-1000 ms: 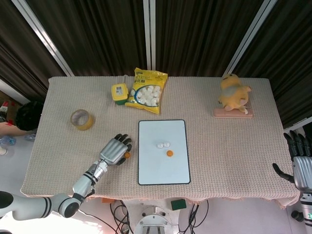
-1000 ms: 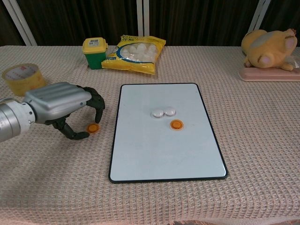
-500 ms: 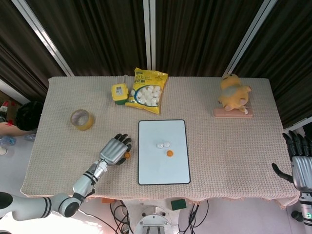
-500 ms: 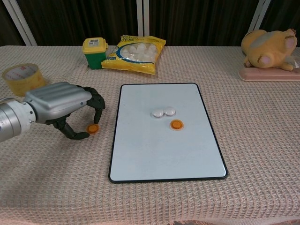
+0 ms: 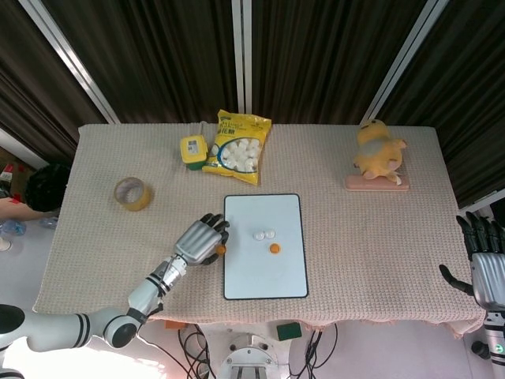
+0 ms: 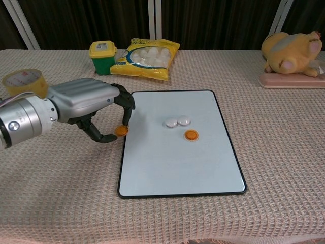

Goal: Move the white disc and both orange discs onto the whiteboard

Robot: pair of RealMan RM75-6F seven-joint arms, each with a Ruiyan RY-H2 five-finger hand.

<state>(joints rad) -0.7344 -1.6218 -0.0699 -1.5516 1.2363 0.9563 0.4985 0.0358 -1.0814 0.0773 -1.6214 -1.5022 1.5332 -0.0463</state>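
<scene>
Orange disc (image 6: 121,130) pinched in the left hand (image 6: 86,100) at the whiteboard's (image 6: 167,168) left edge.
Its dark fingers (image 6: 127,104) curl around that disc; two white discs (image 6: 176,122) and a second orange one (image 6: 191,134) lie mid-board. Off the table's (image 5: 379,237) right corner, the right hand (image 5: 488,264) holds nothing, fingers spread.

No text could be read. The yellow snack bag (image 6: 144,58) and the green-and-yellow tub (image 6: 102,57) at the table's far edge, and the tape roll (image 6: 23,82) near its left edge, carried print too small to make out.
</scene>
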